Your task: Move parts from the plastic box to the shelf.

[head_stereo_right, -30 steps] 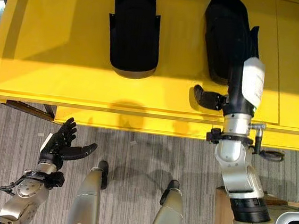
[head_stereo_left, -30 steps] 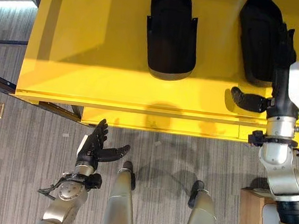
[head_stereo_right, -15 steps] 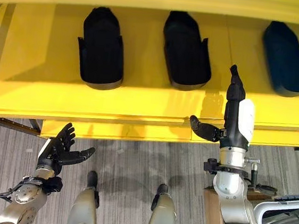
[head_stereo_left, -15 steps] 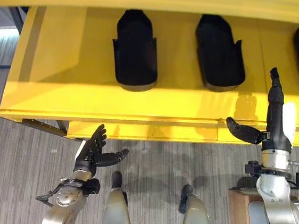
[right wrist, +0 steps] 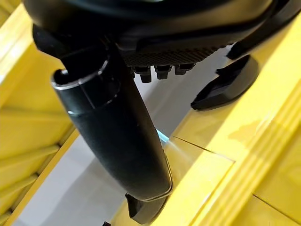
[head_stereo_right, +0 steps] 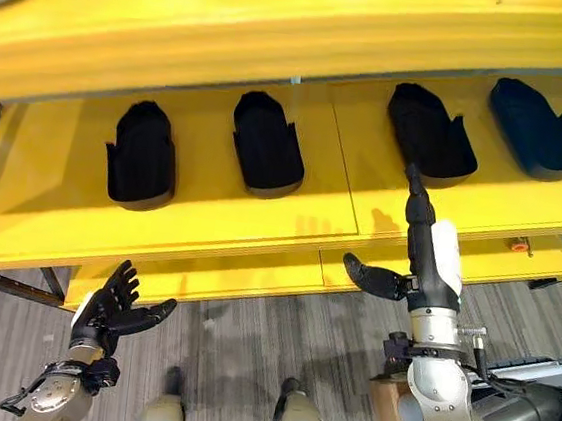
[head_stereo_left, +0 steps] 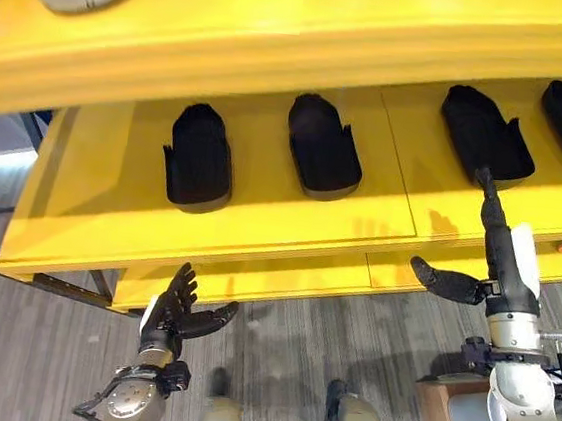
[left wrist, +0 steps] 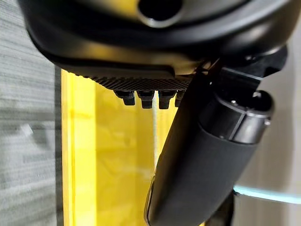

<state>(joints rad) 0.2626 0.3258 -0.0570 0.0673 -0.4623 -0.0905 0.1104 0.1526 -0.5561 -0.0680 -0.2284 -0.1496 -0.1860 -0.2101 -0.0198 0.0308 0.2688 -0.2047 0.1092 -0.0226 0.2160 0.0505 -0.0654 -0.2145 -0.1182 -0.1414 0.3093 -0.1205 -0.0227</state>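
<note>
Left hand [head_stereo_left: 172,307] is held low below the shelf [head_stereo_left: 87,240] edge, fingers spread, nothing held. Right hand [head_stereo_left: 497,258] is nearer the parts, fingers straight, empty, raised at the shelf front. Black parts [head_stereo_left: 321,147] lie beyond it, long axes running front-to-back.
</note>
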